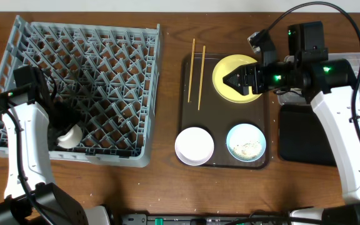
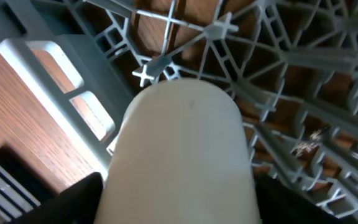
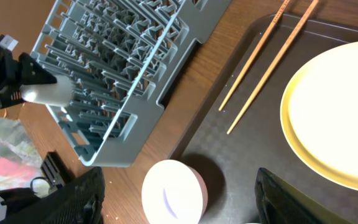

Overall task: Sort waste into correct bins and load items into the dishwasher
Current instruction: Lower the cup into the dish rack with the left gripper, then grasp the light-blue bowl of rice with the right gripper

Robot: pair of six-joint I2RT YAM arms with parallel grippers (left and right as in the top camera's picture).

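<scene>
Rack (image 1: 105, 75) left of tray (image 1: 220, 119)

Your left arm (image 1: 27, 144) runs up the left side and bends inward, with the left gripper (image 1: 64, 130) releasing the cup (image 1: 71, 136). Your right arm (image 1: 345, 137) runs up the right side and bends leftward. The right gripper (image 1: 230, 80) points left, its fingers (image 3: 73, 199) spread wide.

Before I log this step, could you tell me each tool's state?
Left tool: open, releasing the white cup.
Right tool: open, empty, above the yellow plate.
</scene>
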